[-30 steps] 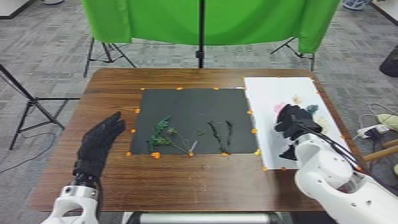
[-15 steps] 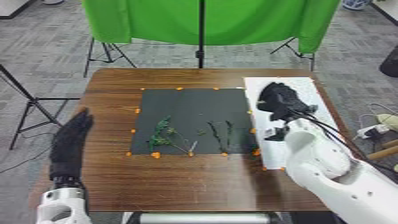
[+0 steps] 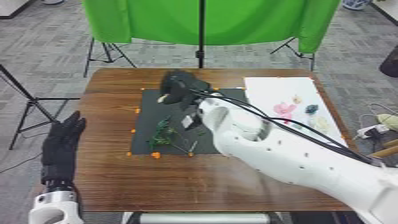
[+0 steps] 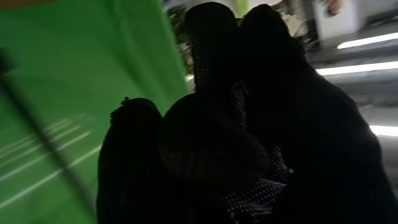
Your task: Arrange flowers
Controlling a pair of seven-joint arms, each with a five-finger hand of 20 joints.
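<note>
A pale bloom is clamped by the right hand, presumably for placement with the greenery lying near its fingers.

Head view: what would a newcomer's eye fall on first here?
Probably the bright green cloth hanging beyond the table's far edge, and the bulky white right arm slanting in from the lower right, its black hand over the far left part of the dark mat. After those, the pink flower stands out against the white sheet on the table's right side.
</note>
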